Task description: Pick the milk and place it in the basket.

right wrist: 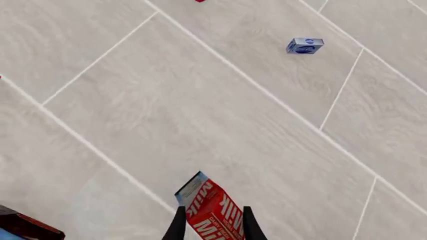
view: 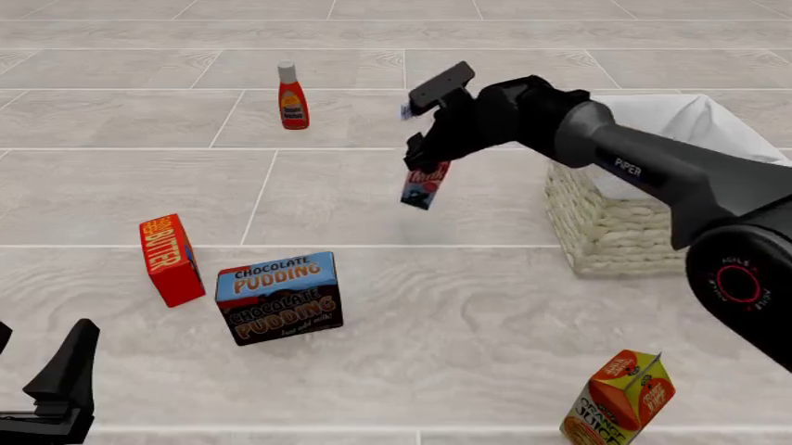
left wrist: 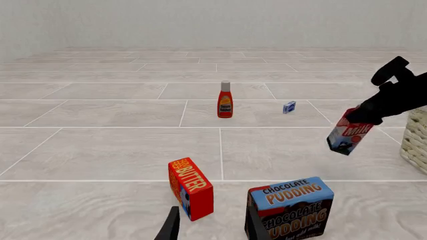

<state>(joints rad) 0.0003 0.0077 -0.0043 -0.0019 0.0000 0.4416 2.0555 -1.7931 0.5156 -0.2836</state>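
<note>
My right gripper (view: 427, 159) is shut on the red top of the milk (view: 424, 185) and holds it tilted in the air, to the left of the basket (view: 613, 222). The carton also shows in the left wrist view (left wrist: 348, 136) and between the fingers in the right wrist view (right wrist: 213, 212). The basket is pale wicker with a white cloth lining; its edge shows in the left wrist view (left wrist: 417, 140). My left gripper (view: 50, 394) is low at the near left, empty, its fingers (left wrist: 170, 225) apart.
A red butter box (view: 170, 260) and a chocolate pudding box (view: 280, 297) stand at the near left. A ketchup bottle (view: 292, 96) stands far back. An orange juice carton (view: 619, 399) stands at the near right. A small blue box (right wrist: 305, 45) lies behind the milk.
</note>
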